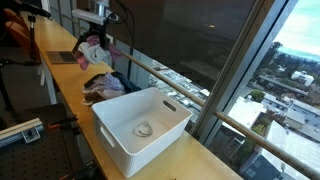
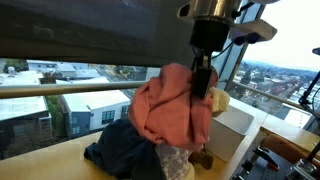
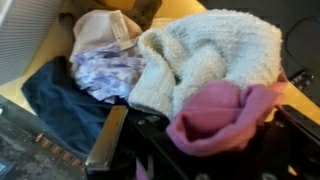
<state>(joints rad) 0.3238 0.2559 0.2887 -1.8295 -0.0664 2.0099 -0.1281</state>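
Above the clothes pile [image 2: 128,152], the claw [image 2: 203,86] clamps pink cloth [image 2: 165,110].

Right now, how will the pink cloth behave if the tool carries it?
Probably floppy: the pink cloth hangs in folds below the tool. Likely light, since a small pinch lifts it. Its hem may drag on the dark garment.

The Robotiq gripper [image 2: 203,82] is showing a matte black body, and its fingers [image 3: 107,142] are catching a dull grey metallic sheen. Directly above the gripper a silvery-grey cylindrical wrist [image 2: 212,10] is showing. Beside the gripper's top, a pale camera mount [image 2: 252,30] is jutting out.
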